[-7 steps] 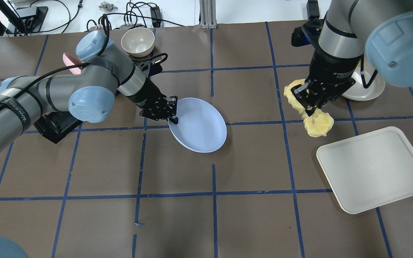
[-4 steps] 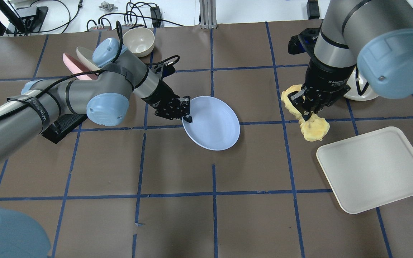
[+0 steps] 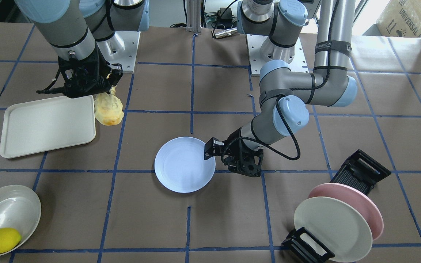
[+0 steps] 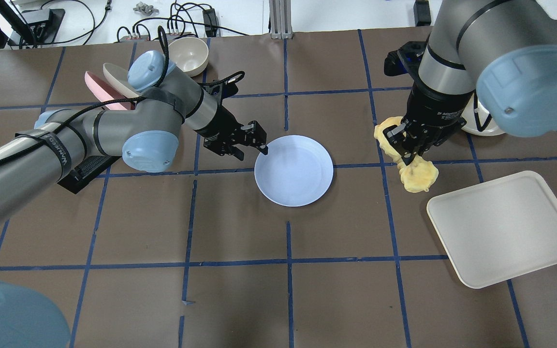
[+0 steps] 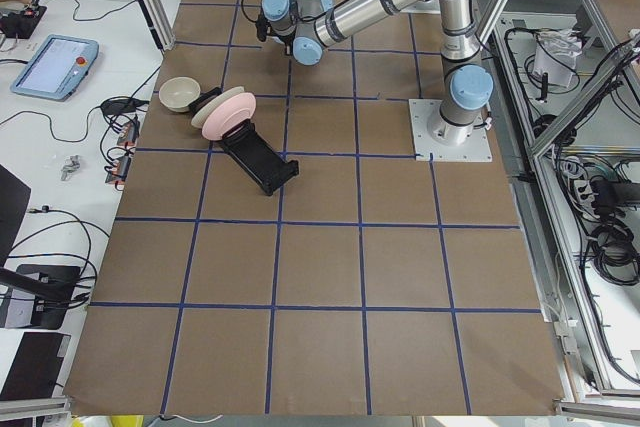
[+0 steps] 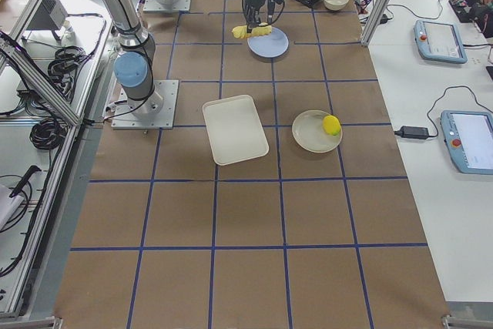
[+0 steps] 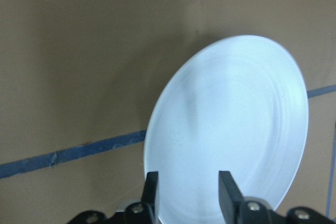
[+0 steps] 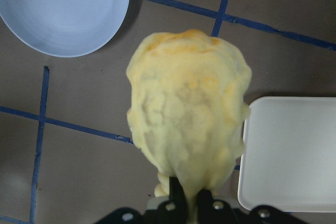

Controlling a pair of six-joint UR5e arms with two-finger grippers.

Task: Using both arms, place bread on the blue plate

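The blue plate lies flat on the table near the middle; it also shows in the front view. My left gripper is open at the plate's left rim. In the left wrist view its fingers stand apart with the plate showing between them. My right gripper is shut on the bread, a bumpy golden loaf held above the table to the right of the plate. In the right wrist view the bread hangs below the jaws, with the plate at the upper left.
A white tray lies just right of the bread. A cream bowl with a lemon sits at the far right. A pink plate and a cream plate stand in a black rack on my left. A small bowl stands behind it.
My left gripper carried the tilted plate to the right, set it flat and opened. My right gripper moved slightly left with the bread.
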